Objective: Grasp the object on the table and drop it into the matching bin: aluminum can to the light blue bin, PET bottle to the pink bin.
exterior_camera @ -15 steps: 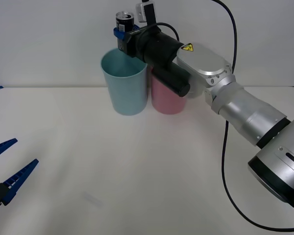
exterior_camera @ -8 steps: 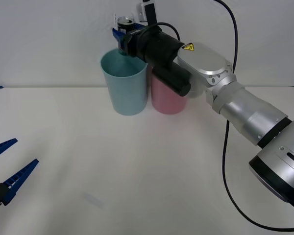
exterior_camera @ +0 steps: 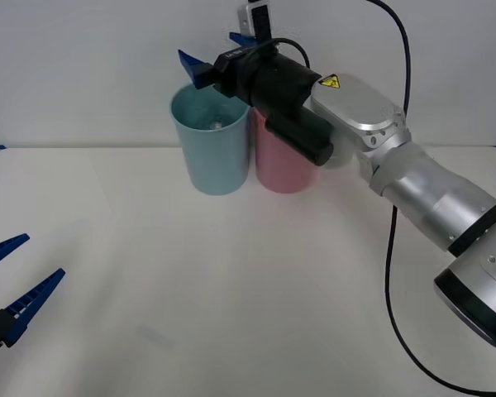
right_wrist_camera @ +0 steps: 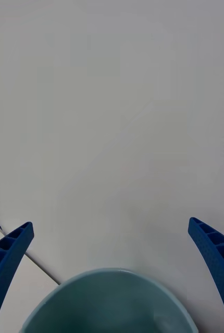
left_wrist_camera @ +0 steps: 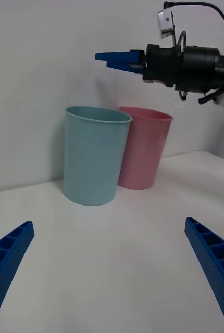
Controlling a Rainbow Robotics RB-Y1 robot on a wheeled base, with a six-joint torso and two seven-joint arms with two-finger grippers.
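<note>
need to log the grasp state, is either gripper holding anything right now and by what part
Nothing is held. The right gripper is open above the light blue bin, and the left gripper is open and empty well above the table.

The right gripper [exterior_camera: 217, 51] hangs above the light blue bin [exterior_camera: 210, 141] with its blue fingers spread apart. The can [exterior_camera: 216, 125] lies inside that bin, its silver top just visible. The pink bin [exterior_camera: 279, 161] stands touching the blue one on the white table [exterior_camera: 231, 289]. The left gripper [exterior_camera: 12, 277] waits spread at the near left edge.
</note>
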